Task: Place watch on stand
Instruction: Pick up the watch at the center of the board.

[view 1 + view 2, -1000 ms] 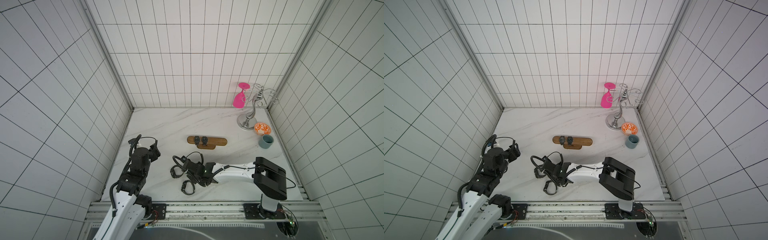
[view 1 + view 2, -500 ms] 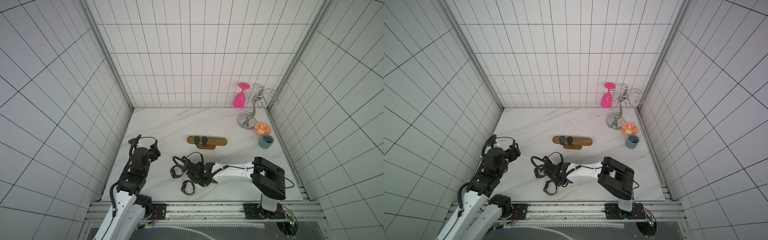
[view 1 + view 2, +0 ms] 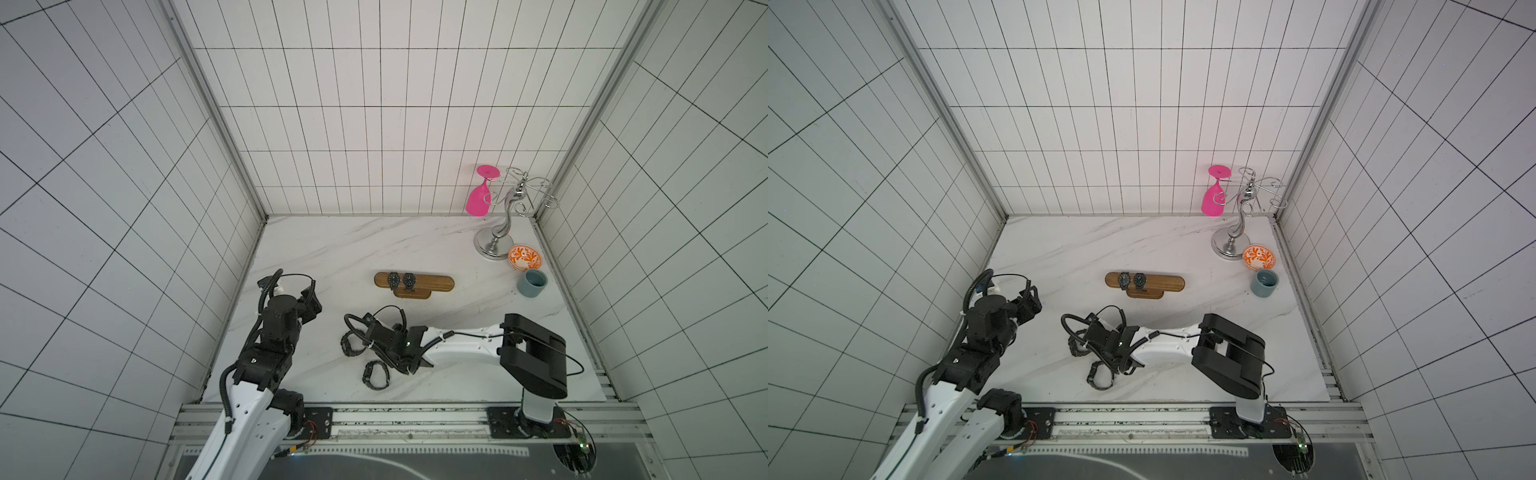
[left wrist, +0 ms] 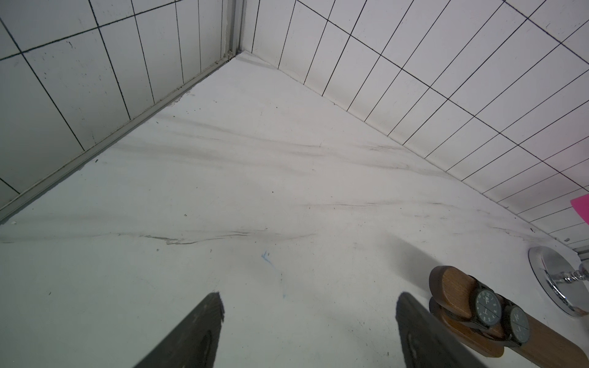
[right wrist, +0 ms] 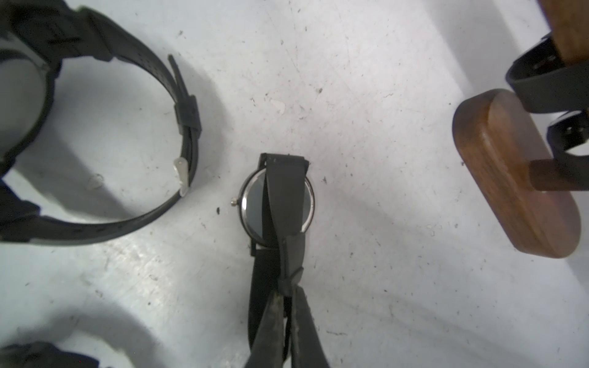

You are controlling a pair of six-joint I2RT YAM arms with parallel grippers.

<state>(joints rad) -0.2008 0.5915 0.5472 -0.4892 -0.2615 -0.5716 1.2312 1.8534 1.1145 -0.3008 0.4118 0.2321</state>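
Black strap of the watch [image 5: 276,204] now nipped in the right pincer [image 5: 288,291], just snapped shut. Seemingly secure; next, over to the stand [image 5: 510,172] beside it.

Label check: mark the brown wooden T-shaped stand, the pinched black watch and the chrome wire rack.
Brown wooden T-shaped stand [image 3: 434,283]: in a top view, bare bar end.
Pinched black watch [image 5: 284,191]: right wrist view, strap over case.
Chrome wire rack [image 3: 486,251]: in a top view, round base.
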